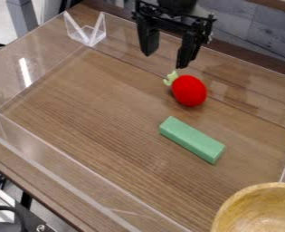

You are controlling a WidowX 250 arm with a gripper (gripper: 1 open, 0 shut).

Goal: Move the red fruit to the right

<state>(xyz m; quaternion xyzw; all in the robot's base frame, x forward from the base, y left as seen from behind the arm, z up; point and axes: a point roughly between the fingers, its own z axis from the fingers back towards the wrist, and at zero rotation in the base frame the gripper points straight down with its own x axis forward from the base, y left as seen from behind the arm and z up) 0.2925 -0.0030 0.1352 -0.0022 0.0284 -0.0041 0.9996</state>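
Tool [174, 53] hangs released, jaws spread, just above and slightly left of the red fruit [189, 90] on the worktop [96, 118], apparently lining up a grasp.

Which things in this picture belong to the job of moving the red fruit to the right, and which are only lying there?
Belong to the job:
- red fruit, on the wooden table
- hand, open, above the fruit and a little to its left in the picture

Only lying there:
- green block, flat, nearer the camera than the fruit
- wooden bowl, bottom right corner
- clear wall around the table
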